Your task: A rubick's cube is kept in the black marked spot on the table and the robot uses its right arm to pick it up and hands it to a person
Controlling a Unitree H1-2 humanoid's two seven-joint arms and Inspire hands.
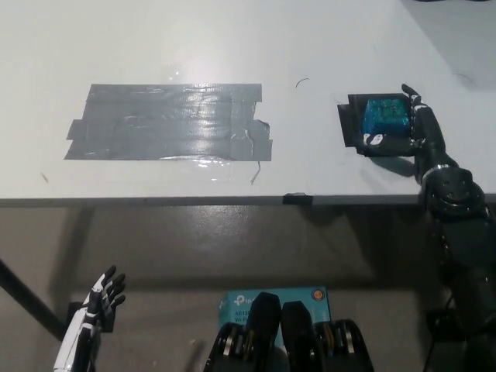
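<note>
The Rubik's cube (385,115), its top showing blue-green, sits on the black marked spot (350,124) at the right of the white table (232,46). My black right hand (422,128) has come over the table's front edge and lies against the cube's right side. Its fingers (412,96) reach along the far right corner and its thumb (378,142) lies along the cube's near edge. The hand looks spread around the cube, not clamped, and the cube rests on the spot. My white left hand (99,304) hangs low at the lower left, fingers apart, holding nothing.
A wide patch of grey tape (167,122) covers the table's left middle. A small black tape piece (297,198) marks the front edge (194,201). Below the table a blue box (275,301) lies on the floor and a dark table leg (23,302) slants at the left.
</note>
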